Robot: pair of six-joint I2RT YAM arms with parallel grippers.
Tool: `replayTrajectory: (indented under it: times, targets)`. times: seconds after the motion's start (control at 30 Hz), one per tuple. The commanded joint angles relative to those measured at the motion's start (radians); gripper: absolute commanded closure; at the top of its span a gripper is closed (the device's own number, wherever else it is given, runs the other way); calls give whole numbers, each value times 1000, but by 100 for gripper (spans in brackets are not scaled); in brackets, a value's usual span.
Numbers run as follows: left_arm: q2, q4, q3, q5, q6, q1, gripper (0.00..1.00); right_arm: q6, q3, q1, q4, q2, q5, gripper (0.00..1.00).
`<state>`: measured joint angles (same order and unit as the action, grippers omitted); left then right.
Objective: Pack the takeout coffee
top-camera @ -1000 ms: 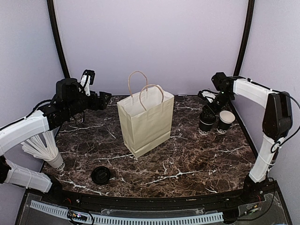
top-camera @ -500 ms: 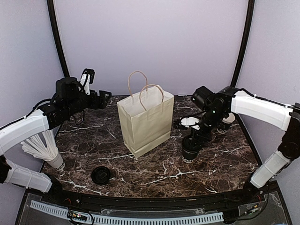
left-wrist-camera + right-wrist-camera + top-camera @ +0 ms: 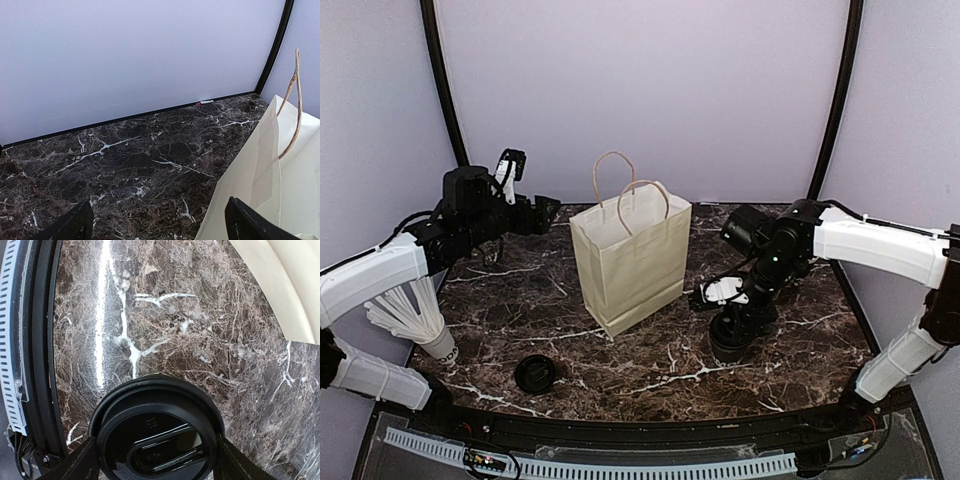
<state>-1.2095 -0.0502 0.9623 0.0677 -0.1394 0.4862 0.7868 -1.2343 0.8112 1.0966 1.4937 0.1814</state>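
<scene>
Takeout coffee (image 3: 729, 340) on or just above the table (image 3: 650, 372), clasped by the right gripper (image 3: 156, 452). Left gripper (image 3: 159, 212) gapes wide, empty, beside the paper bag (image 3: 630, 262).

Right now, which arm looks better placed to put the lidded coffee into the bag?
Right. The right gripper clasps the takeout coffee beside the paper bag; the left gripper hangs open and empty.

We see a dark, white-veined marble worktop (image 3: 650, 350) carrying a cream paper bag (image 3: 630, 265) mid-surface, a loose black lid (image 3: 535, 373) front-left and a cup of white sticks (image 3: 439, 345) far left. Whether the lidded black cup (image 3: 728, 340) touches it, we cannot tell.
</scene>
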Motion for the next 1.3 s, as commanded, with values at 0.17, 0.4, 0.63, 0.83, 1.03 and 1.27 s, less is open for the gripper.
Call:
replayTrajectory:
  times: [0.17, 0.4, 0.63, 0.83, 1.03, 1.27]
  targets:
    - [-2, 18, 32, -19, -2, -8, 6, 52, 14, 7, -15, -53, 15, 8]
    - [-5, 23, 36, -21, 3, -8, 6, -17, 1, 1, 23, -94, 82, 5]
    - [-17, 31, 42, -21, 7, -9, 6, -199, 85, -84, -12, -159, 98, 8]
    - [-30, 40, 49, -18, 17, -15, 6, -285, 116, -154, -38, -201, 142, 1]
    - [-37, 45, 54, -11, 25, -29, 6, -275, 141, -156, -51, -200, 162, 1]
    - [-45, 72, 69, -23, 30, -38, 6, -300, 136, -155, -86, -133, 134, 8]
